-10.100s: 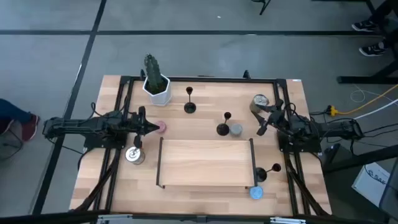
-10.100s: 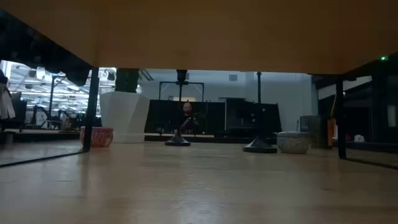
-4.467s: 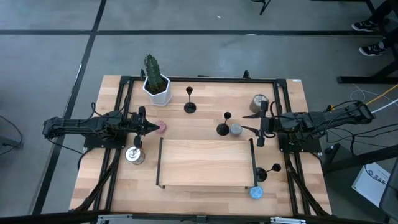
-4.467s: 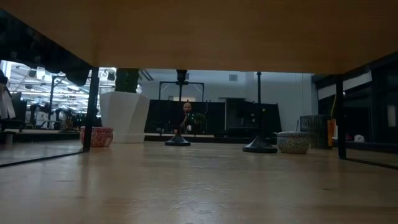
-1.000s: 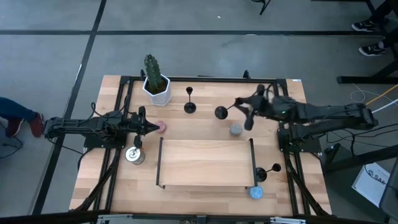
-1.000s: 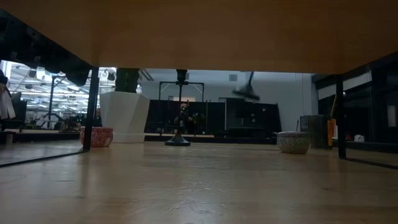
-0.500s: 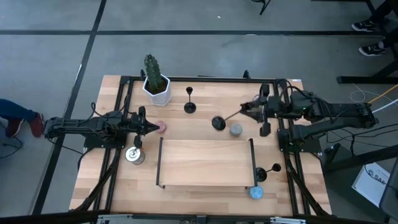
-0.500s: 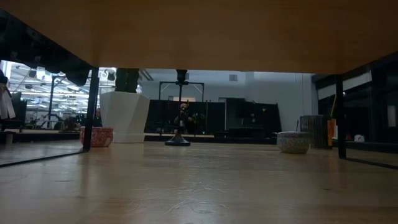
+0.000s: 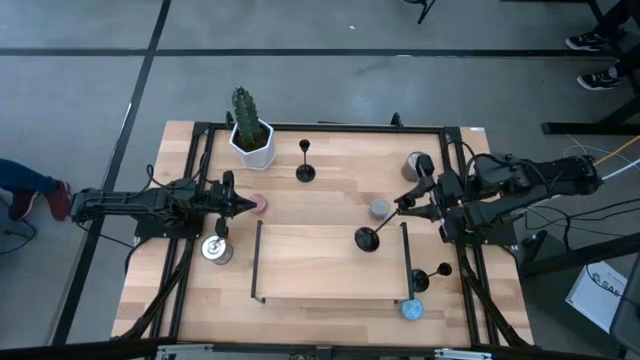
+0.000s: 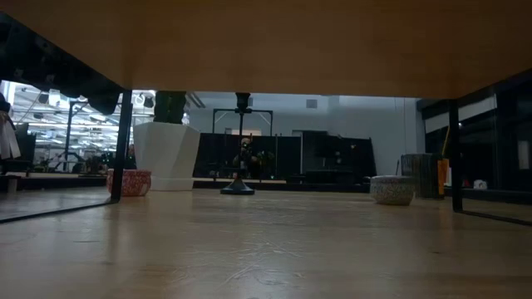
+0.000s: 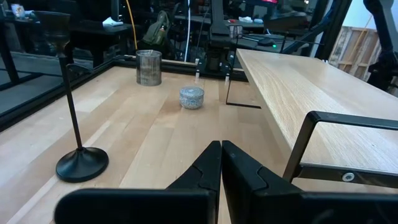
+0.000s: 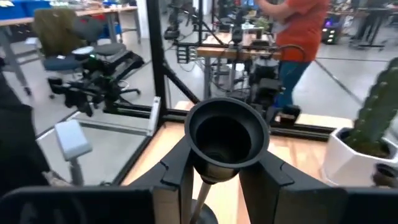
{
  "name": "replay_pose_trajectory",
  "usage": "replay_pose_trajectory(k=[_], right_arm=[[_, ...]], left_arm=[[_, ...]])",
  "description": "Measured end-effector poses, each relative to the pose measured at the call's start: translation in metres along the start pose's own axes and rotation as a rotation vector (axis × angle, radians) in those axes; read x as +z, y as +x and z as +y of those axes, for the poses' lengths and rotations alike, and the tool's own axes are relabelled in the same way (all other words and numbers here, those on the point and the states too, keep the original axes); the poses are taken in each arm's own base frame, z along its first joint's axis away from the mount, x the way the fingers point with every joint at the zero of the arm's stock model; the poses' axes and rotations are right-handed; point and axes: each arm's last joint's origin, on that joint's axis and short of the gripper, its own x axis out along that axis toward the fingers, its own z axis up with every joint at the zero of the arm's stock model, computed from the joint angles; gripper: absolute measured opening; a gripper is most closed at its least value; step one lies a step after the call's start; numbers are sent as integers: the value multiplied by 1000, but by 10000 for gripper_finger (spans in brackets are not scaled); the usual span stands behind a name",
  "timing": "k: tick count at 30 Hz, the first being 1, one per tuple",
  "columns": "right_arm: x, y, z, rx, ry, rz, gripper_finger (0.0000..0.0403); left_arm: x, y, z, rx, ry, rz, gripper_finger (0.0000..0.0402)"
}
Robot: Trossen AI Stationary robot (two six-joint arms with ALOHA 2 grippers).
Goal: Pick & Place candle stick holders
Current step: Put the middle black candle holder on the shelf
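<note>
Right claw (image 9: 405, 205) is gripping a candle stick holder (image 9: 368, 238), tilted over the raised wooden shelf (image 9: 320, 262). Left claw (image 9: 240, 204) sits clenched on nothing beside the pink tin (image 9: 260, 205).

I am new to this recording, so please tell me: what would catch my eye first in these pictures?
The right end effector holds a black candle holder tilted above the raised wooden shelf in the middle of the table. Its cup fills the right wrist view, clamped between the fingers. A cactus in a white pot stands at the far left corner.

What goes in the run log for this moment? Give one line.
right hand: shut on candle stick holder, tilted over raised shelf | left hand: shut, idle beside pink tin
</note>
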Motion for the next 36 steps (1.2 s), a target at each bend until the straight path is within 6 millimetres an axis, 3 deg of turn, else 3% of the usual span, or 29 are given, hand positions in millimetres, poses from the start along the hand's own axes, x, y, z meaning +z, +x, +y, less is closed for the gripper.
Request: replay_pose_trajectory(k=[7, 15, 36], right_arm=[[-11, 0, 4, -36, 4, 162, 101], [-17, -2, 4, -29, 2, 231, 101], [-20, -12, 4, -12, -52, 266, 109]], left_arm=[[0, 0, 0, 1, 0, 2, 6], [0, 0, 0, 0, 0, 0, 6], [0, 0, 0, 0, 0, 0, 6]])
